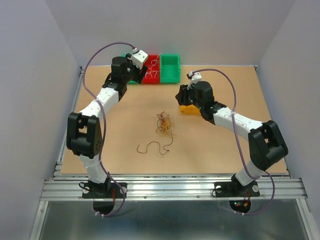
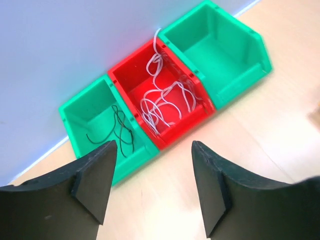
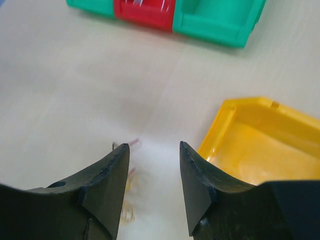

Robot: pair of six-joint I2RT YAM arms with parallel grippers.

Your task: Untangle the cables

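Left wrist view: left gripper (image 2: 154, 146) wide, empty, over the bins; red bin (image 2: 185, 125) with white wires (image 2: 165, 102) just ahead of it, dark wires (image 2: 120, 131) in green bin (image 2: 82, 112) ahead-left. On the other arm, right gripper (image 3: 152, 146) half apart, holding nothing, yellow bin (image 3: 216, 134) just right of it. The cables (image 1: 163, 122) lie on table (image 1: 225, 150), well behind left gripper, near right gripper's left side. Best next grab, I'd say: one strand at clump edge, pinch low, pull slowly, other jaws pinning the rest.

Lab cell: white walls (image 1: 30, 75), aluminium rail (image 1: 175, 189).
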